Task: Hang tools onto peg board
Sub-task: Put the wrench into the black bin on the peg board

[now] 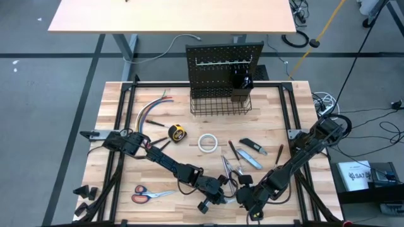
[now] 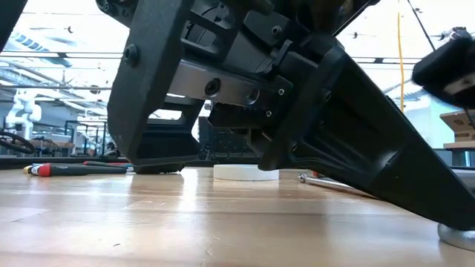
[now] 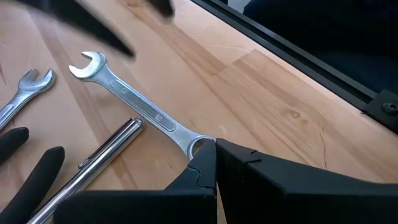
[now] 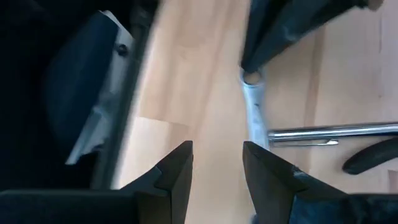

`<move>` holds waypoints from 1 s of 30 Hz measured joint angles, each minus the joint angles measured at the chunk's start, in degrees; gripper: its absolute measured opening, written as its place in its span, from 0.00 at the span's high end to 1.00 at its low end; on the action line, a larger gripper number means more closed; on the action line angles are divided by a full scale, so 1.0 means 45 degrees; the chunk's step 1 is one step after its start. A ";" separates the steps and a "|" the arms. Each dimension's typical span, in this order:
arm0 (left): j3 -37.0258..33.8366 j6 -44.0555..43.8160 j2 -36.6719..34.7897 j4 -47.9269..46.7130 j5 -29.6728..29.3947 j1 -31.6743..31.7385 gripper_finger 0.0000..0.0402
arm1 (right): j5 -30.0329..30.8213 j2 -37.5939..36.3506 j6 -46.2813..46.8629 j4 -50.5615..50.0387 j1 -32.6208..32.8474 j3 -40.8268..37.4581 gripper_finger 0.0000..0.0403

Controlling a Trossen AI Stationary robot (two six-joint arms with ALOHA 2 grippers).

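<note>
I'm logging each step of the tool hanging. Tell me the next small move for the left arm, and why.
Probably a short lift straight up. The left gripper appears shut on the ring end of the wrench, which lies flat on the table, across it from the peg board. The right gripper sits open close by.

This looks like a robotics lab or workshop: a butcher-block bench [image 1: 113, 107] stands on grey floor marked with black tape [image 1: 44, 55], loose cables [image 1: 379, 116] trail at 3 o'clock, and what may be another robot arm [image 2: 21, 111] shows beyond.
</note>
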 joint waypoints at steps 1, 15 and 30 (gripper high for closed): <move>-0.0002 -0.0002 0.0005 -0.0002 -0.0005 0.0000 1.00 | 0.0000 0.0156 -0.0093 -0.0065 -0.0060 0.0000 0.67; -0.0026 -0.0007 0.0024 0.0015 0.0005 0.0010 1.00 | 0.0088 0.0509 -0.0572 -0.0739 -0.0335 0.0000 0.58; -0.0055 -0.0041 0.0024 -0.0025 0.0534 0.0112 1.00 | 0.0136 0.1529 0.1295 -0.1307 -0.0355 0.0144 0.88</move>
